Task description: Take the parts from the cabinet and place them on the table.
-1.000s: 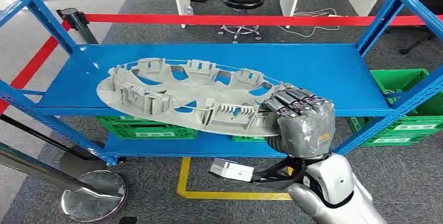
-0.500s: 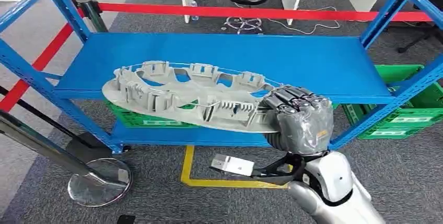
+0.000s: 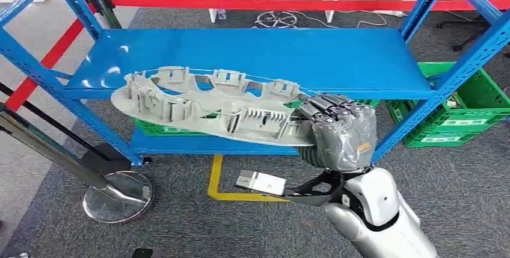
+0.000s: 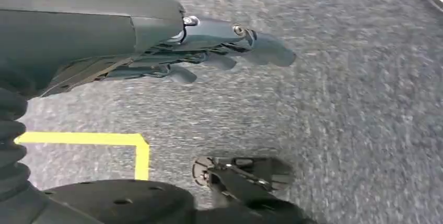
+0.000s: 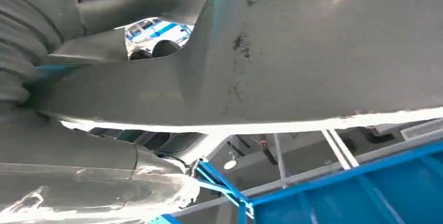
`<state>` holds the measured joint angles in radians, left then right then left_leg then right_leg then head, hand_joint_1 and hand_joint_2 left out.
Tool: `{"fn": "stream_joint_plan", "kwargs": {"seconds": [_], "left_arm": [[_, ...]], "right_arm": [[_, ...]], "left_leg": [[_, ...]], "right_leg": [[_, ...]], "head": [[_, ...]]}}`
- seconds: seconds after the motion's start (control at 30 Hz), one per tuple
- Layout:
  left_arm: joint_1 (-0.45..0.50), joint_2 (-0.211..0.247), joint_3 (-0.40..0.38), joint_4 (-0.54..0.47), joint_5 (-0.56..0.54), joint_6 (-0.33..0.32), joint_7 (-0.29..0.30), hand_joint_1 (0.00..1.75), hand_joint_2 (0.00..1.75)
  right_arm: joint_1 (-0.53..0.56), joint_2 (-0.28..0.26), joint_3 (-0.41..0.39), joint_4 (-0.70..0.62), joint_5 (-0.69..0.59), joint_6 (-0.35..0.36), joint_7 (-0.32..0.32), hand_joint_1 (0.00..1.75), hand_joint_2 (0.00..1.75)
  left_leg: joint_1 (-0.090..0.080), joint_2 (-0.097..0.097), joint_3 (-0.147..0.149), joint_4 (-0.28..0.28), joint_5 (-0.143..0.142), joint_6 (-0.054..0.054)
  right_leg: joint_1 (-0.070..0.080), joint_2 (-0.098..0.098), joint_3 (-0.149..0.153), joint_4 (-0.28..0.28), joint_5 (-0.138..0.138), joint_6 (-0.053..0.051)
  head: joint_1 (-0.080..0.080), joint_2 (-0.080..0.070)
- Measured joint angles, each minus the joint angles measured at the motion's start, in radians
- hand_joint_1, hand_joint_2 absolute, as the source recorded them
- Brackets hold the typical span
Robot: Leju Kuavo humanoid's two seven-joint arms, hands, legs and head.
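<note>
Gripping the near right end of a large grey plastic part (image 3: 219,110), the right hand (image 3: 340,135) sits right of centre in the head view, fingers curled over the rim. The part is a flat oval disc — ribbed, with clip tabs and cut-out windows on its upper face — its long axis running from the hand toward the left of the frame, held level in front of the blue shelf (image 3: 337,59).

In the left wrist view, the left hand (image 4: 209,51) hangs over grey carpet (image 4: 339,109), fingers loosely extended, holding nothing.

In the right wrist view, the part's smooth grey underside (image 5: 324,46) spans the upper frame.
</note>
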<state>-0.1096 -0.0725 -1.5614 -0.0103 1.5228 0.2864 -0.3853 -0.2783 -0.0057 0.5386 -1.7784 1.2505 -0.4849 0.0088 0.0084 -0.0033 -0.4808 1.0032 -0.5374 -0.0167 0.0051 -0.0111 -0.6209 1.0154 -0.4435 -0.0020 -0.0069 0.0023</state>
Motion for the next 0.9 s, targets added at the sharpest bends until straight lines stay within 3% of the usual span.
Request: {"fn": "stream_joint_plan", "kwargs": {"seconds": [0.07,0.13,0.17,0.2,0.23,0.27,0.3,0.33,0.37,0.4,0.43,0.47,0.5,0.53,0.6,0.63,0.67,0.73,0.77,0.8,0.83,0.87,0.9], "left_arm": [[0.002,0.011,0.0,0.0,-0.003,-0.016,-0.005,0.0,1.75],[0.008,0.018,0.0,0.0,-0.003,-0.02,-0.006,0.0,1.75],[0.007,0.022,0.0,0.0,-0.003,-0.021,-0.007,0.0,1.75],[0.006,0.028,0.0,0.0,-0.003,-0.021,-0.007,0.0,1.75],[0.006,0.031,0.0,0.001,-0.002,-0.021,-0.008,0.0,1.75],[0.006,0.032,0.0,0.001,-0.002,-0.021,-0.007,0.0,1.75],[0.007,0.034,0.0,0.001,-0.001,-0.022,-0.007,0.0,1.75],[0.007,0.034,0.0,0.001,0.0,-0.022,-0.007,0.0,1.75],[0.007,0.034,0.0,0.001,0.002,-0.023,-0.007,0.0,1.75],[0.007,0.034,0.0,0.001,0.002,-0.023,-0.007,0.0,1.75],[0.007,0.034,0.0,0.001,0.002,-0.023,-0.007,0.0,1.75],[0.007,0.034,0.0,0.001,0.003,-0.023,-0.007,0.0,1.75],[0.008,0.035,0.0,0.001,0.004,-0.023,-0.007,0.0,1.75],[0.008,0.035,0.0,0.001,0.005,-0.023,-0.007,0.0,1.75],[0.008,0.037,0.0,0.001,0.006,-0.023,-0.007,0.0,1.75],[0.01,0.037,0.0,0.001,0.007,-0.023,-0.007,0.0,1.75],[0.011,0.042,0.0,0.002,0.008,-0.023,-0.007,0.0,1.75],[0.016,0.042,0.0,0.002,0.009,-0.023,-0.007,0.0,1.75],[0.018,0.042,0.0,0.002,0.01,-0.024,-0.007,0.0,1.75],[0.017,0.042,0.0,0.002,0.01,-0.024,-0.007,0.0,1.75],[0.015,0.043,0.0,0.002,0.013,-0.024,-0.007,0.0,1.75],[0.014,0.044,0.0,0.002,0.015,-0.024,-0.007,0.0,1.75],[0.013,0.046,0.0,0.002,0.016,-0.026,-0.007,0.0,1.75]], "right_arm": [[-0.003,0.001,0.001,0.007,0.0,0.0,0.0,1.75,1.75],[-0.005,0.001,0.002,0.013,-0.003,0.0,0.002,1.75,1.75],[-0.006,0.001,0.001,0.016,-0.006,0.0,0.003,1.75,1.75],[-0.007,0.001,0.001,0.02,-0.009,0.0,0.003,1.75,1.75],[-0.009,0.001,0.001,0.023,-0.011,0.0,0.005,1.75,1.75],[-0.009,0.001,0.001,0.026,-0.013,0.0,0.006,1.75,1.75],[-0.009,0.001,0.002,0.029,-0.014,0.0,0.006,1.75,1.75],[-0.009,0.001,0.002,0.033,-0.016,0.002,0.006,1.75,1.75],[-0.009,0.001,0.002,0.037,-0.017,0.002,0.008,1.75,1.75],[-0.009,0.001,0.002,0.039,-0.017,0.003,0.009,1.75,1.75],[-0.01,0.001,0.002,0.042,-0.016,0.003,0.009,1.75,1.75],[-0.012,0.002,0.002,0.043,-0.017,0.004,0.01,1.75,1.75],[-0.016,0.002,0.002,0.043,-0.017,0.004,0.011,1.75,1.75],[-0.02,0.002,0.002,0.043,-0.016,0.004,0.011,1.75,1.75],[-0.021,0.002,0.003,0.046,-0.017,0.006,0.011,1.75,1.75],[-0.02,0.002,0.003,0.046,-0.018,0.007,0.011,1.75,1.75],[-0.024,0.002,0.002,0.048,-0.019,0.008,0.011,1.75,1.75],[-0.024,0.003,0.003,0.051,-0.019,0.014,0.012,1.75,1.75],[-0.024,0.004,0.004,0.053,-0.018,0.015,0.012,1.75,1.75],[-0.024,0.005,0.004,0.053,-0.018,0.016,0.012,1.75,1.75],[-0.025,0.005,0.004,0.055,-0.018,0.016,0.012,1.75,1.75],[-0.026,0.005,0.004,0.057,-0.018,0.016,0.012,1.75,1.75],[-0.027,0.005,0.004,0.06,-0.018,0.016,0.012,1.75,1.75]], "left_leg": [[-0.005,0.0,-0.006,-0.01,0.001,0.013],[-0.004,0.001,-0.02,-0.021,0.024,0.033],[0.0,0.007,-0.028,-0.023,0.036,0.04],[0.0,0.007,-0.043,-0.023,0.047,0.05],[0.0,0.007,-0.059,-0.023,0.059,0.051],[-0.001,0.007,-0.075,-0.022,0.072,0.052],[-0.001,0.007,-0.091,-0.021,0.084,0.051],[-0.001,0.007,-0.108,-0.02,0.096,0.05],[-0.001,0.007,-0.123,-0.019,0.107,0.047],[-0.001,0.007,-0.136,-0.018,0.117,0.045],[-0.001,0.007,-0.15,-0.016,0.127,0.041],[-0.001,0.006,-0.156,-0.014,0.137,0.037],[-0.006,0.005,-0.165,-0.011,0.144,0.03],[-0.007,0.006,-0.171,-0.008,0.156,0.025],[-0.004,0.006,-0.177,-0.015,0.181,0.017],[-0.004,0.005,-0.18,-0.016,0.19,0.009],[0.0,0.003,-0.189,-0.009,0.171,0.004],[0.002,0.004,-0.212,0.078,0.046,-0.003],[0.002,0.004,-0.225,0.152,-0.019,-0.006],[0.002,0.004,-0.234,0.22,-0.056,-0.009],[0.002,0.004,-0.236,0.273,-0.058,-0.01],[0.002,0.004,-0.226,0.291,-0.03,-0.01],[0.002,0.004,-0.198,0.274,0.016,-0.008]], "right_leg": [[-0.004,-0.003,-0.005,-0.003,0.017,0.013],[-0.006,-0.002,-0.012,-0.006,0.03,0.027],[-0.008,0.004,-0.021,0.005,0.001,0.031],[-0.008,0.006,-0.04,0.042,-0.056,0.034],[-0.011,0.007,-0.06,0.114,-0.124,0.037],[-0.012,0.007,-0.078,0.195,-0.175,0.041],[-0.012,0.007,-0.089,0.262,-0.199,0.044],[-0.012,0.007,-0.087,0.302,-0.189,0.046],[-0.014,0.007,-0.068,0.3,-0.153,0.047],[-0.015,0.007,-0.033,0.267,-0.11,0.047],[-0.016,0.007,0.022,0.197,-0.074,0.045],[-0.016,0.007,0.092,0.101,-0.069,0.042],[-0.014,0.007,0.164,0.005,-0.103,0.039],[-0.015,0.009,0.201,-0.068,-0.128,0.034],[-0.009,0.011,0.178,-0.055,-0.118,0.03],[-0.009,0.01,0.161,-0.054,-0.109,0.021],[-0.017,0.002,0.156,-0.055,-0.095,0.008],[-0.015,0.003,0.132,-0.054,-0.071,-0.01],[-0.013,0.003,0.115,-0.053,-0.057,-0.012],[-0.011,0.003,0.099,-0.05,-0.044,-0.013],[-0.01,0.002,0.081,-0.046,-0.034,-0.012],[-0.009,0.001,0.062,-0.039,-0.025,-0.012],[-0.009,0.001,0.04,-0.03,-0.016,-0.01]], "head": [[0.001,0.0],[0.002,0.0],[0.0,0.0],[0.004,0.0],[0.006,0.0],[0.003,0.0],[0.005,0.0],[0.006,0.0],[0.006,0.0],[0.006,0.0],[0.006,0.0],[0.006,0.0],[0.006,0.0],[0.006,0.0],[0.009,0.0],[0.007,0.0],[0.011,0.0],[0.006,0.0],[0.005,0.0],[0.005,0.0],[0.004,0.0],[0.004,0.0],[0.004,0.0]]}}
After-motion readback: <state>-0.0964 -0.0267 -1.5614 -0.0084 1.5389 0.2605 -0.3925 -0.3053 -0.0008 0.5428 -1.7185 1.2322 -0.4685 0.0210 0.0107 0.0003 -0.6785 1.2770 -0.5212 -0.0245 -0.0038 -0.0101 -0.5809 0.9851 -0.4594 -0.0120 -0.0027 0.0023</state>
